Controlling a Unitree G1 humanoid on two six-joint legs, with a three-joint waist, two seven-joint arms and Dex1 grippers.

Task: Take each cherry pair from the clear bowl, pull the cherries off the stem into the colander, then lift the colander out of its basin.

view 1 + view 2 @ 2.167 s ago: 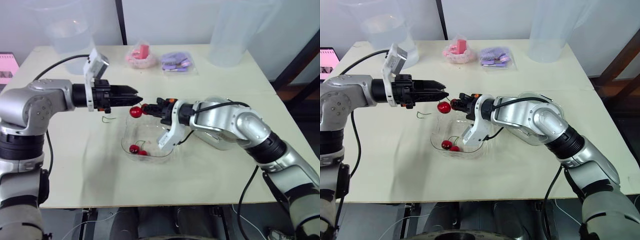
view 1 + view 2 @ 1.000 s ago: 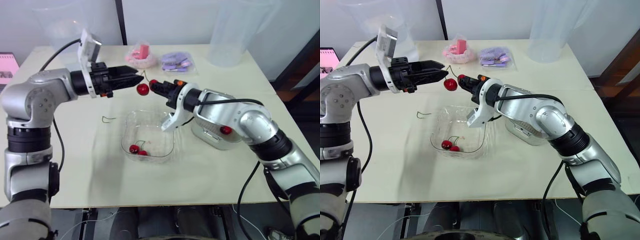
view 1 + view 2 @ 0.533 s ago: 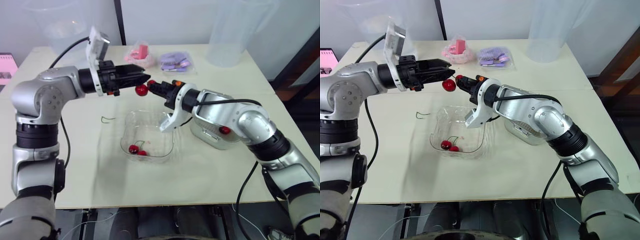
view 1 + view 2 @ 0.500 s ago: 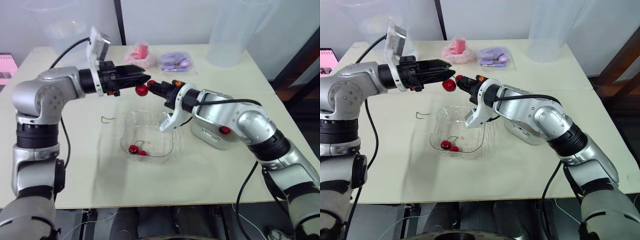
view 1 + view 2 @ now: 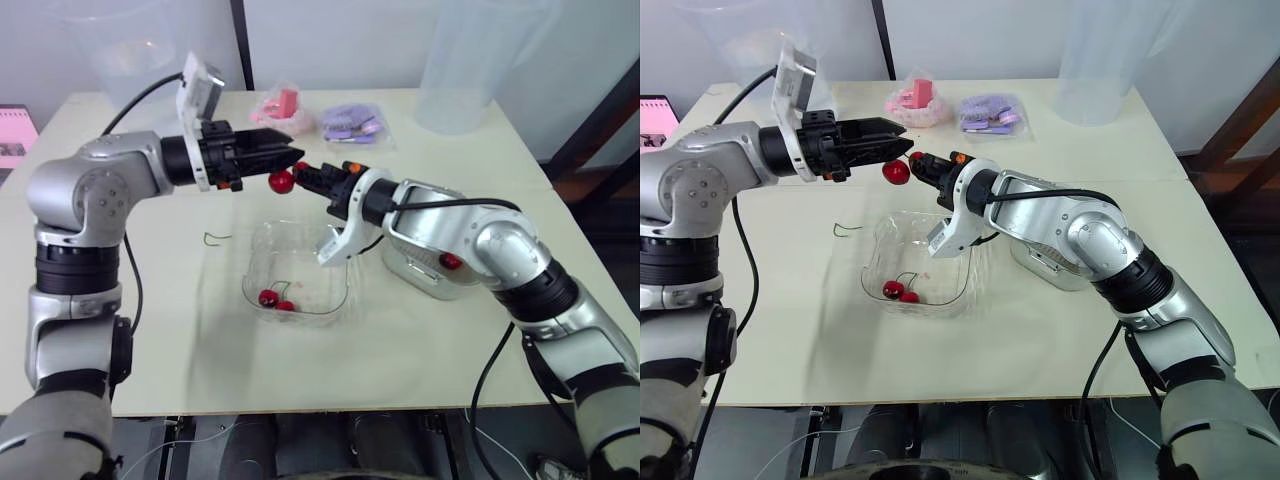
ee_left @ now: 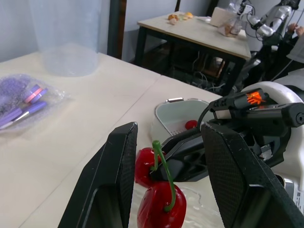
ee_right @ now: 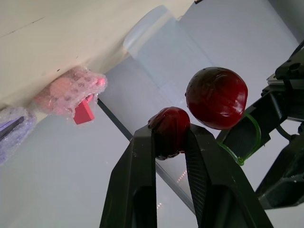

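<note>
A glossy red cherry pair (image 6: 159, 204) on one thin green stem hangs in the air between the two grippers, above the far edge of the clear plastic bowl (image 5: 275, 245). The right gripper (image 7: 169, 129) is clenched on one dark red cherry (image 7: 171, 121) of the pair. Its partner cherry (image 7: 216, 97) hangs free just beside it, under the left gripper (image 5: 291, 156). The stem curls up toward the left gripper, but whether that claw is grasping it cannot be told. A second red cherry pair (image 5: 272, 298) lies at the bottom of the bowl. The white colander (image 6: 166, 118) sits on the cream table (image 5: 150, 330) to the right of the bowl, under the right arm, with a single red cherry (image 6: 191, 124) inside. A loose green stem (image 5: 212, 238) lies on the table just left of the bowl.
</note>
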